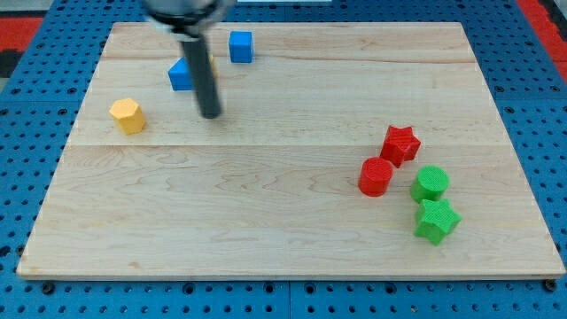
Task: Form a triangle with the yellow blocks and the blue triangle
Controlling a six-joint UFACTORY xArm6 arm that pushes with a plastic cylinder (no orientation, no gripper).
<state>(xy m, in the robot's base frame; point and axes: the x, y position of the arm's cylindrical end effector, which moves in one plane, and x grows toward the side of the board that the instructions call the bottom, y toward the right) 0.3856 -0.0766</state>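
Observation:
A yellow hexagonal block (128,115) lies near the view's left edge of the wooden board (283,239). A blue block (182,75), its shape partly hidden by the rod, sits up and right of it. A sliver of a second yellow block (212,64) shows just right of the rod, mostly hidden behind it. A blue cube (241,46) sits near the view's top. My tip (211,114) is moving low over the board just below and right of the partly hidden blue block, right of the yellow hexagon.
At the view's right stand a red star (400,144), a red cylinder (376,176), a green cylinder (431,184) and a green star (437,220), clustered together. The board lies on a blue perforated surface (27,177).

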